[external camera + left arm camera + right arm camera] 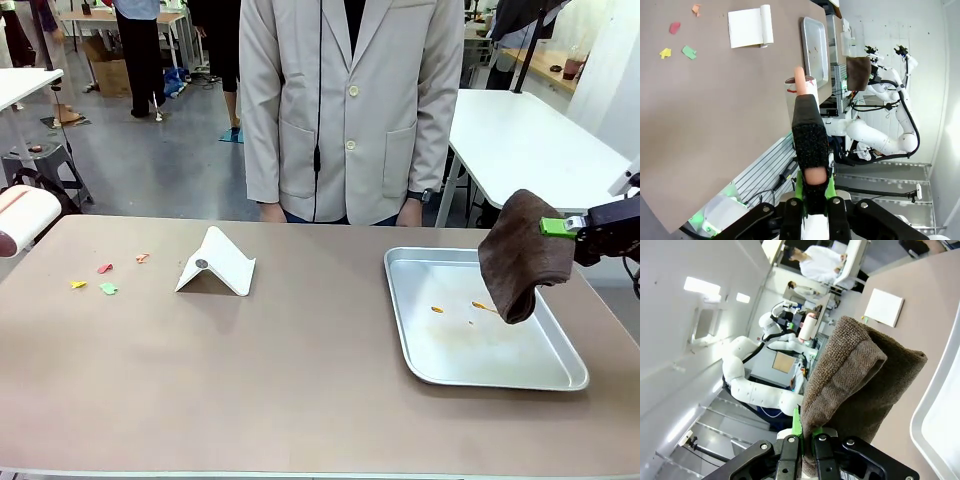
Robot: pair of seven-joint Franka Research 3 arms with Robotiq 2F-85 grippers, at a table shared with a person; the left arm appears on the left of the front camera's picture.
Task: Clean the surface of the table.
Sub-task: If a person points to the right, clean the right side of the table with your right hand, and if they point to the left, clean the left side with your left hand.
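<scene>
The right end effector is clamped on a brown cloth hanging below it over the tray on the worktop, and the left end effector is closed around a roller handle.

The right gripper hung level at the right side with its jaws clamped on a brown cloth, while the left gripper, off to the left, was closed tight around a black-sleeved roller handle.
</scene>
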